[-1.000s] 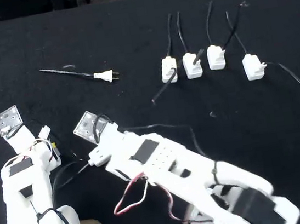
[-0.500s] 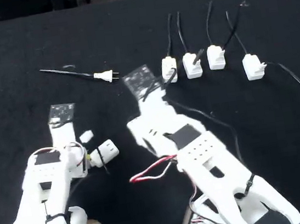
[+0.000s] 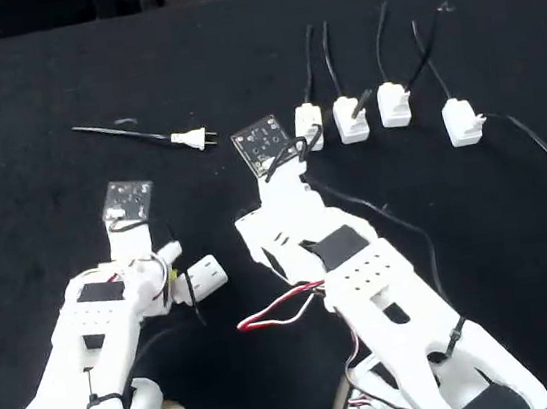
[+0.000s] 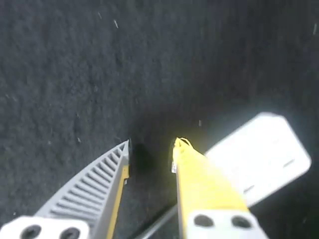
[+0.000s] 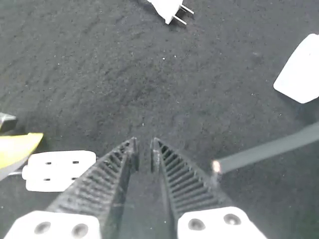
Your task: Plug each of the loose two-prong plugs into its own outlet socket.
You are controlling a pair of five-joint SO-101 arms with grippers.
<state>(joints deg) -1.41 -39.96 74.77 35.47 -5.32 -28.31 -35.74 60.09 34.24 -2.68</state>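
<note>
Your loose white two-prong plug [image 3: 192, 137] lies on the black cloth table [image 3: 26, 86] with its thin black cord trailing away. It is well apart from the row of four white outlet sockets [image 3: 350, 119]. A fifth white socket block [image 3: 205, 276] lies just beside your left arm. Your left claw [image 4: 149, 149] is open over bare cloth, with that block next to its yellow finger [image 4: 199, 179]. Your right claw [image 5: 143, 148] is all but closed and grips nothing.
</note>
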